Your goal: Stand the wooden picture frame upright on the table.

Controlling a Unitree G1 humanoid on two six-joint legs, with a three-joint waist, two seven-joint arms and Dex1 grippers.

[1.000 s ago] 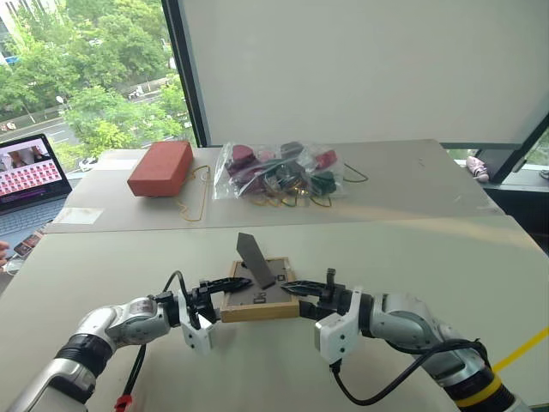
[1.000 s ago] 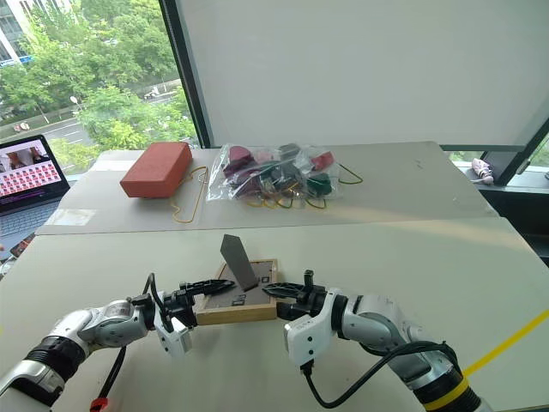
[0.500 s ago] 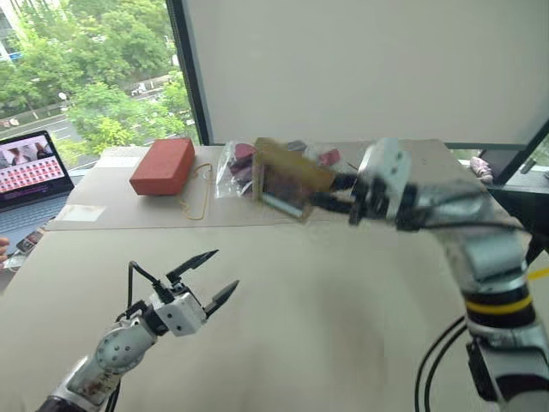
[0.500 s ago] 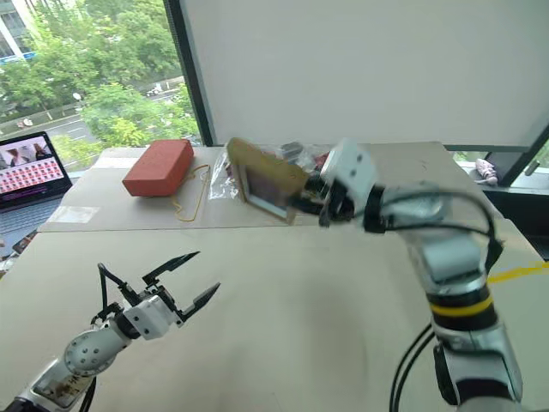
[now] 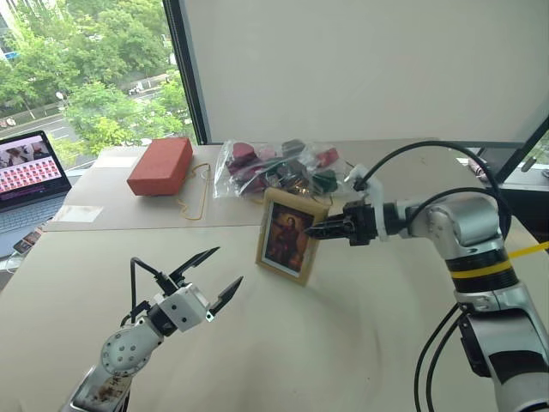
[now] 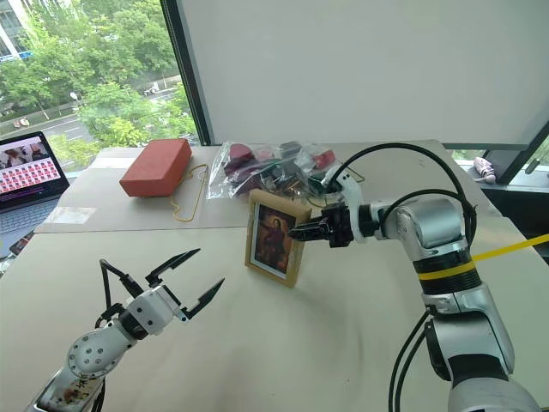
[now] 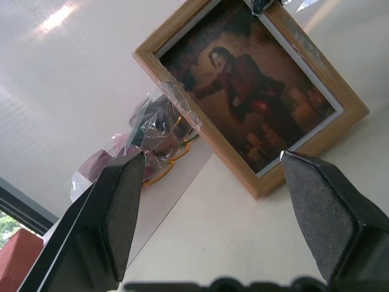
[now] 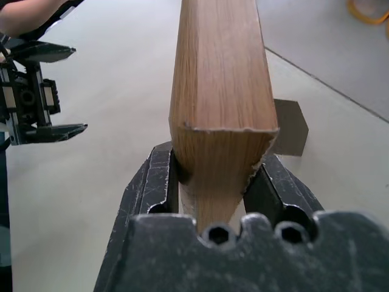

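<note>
Now the wooden picture frame (image 5: pixel 287 237) stands near-upright on the table (image 5: pixel 360 343), its upper corner pinched by the right gripper (image 5: pixel 314 230); the left gripper (image 5: pixel 214 279) hangs spread, empty. Released before the rear stand seats, the frame may topple

Both head eyes look down across the table (image 5: pixel 360 343). The left wrist camera faces the wooden picture frame (image 7: pixel 255 103) closely; the right wrist camera sits against its edge.
</note>
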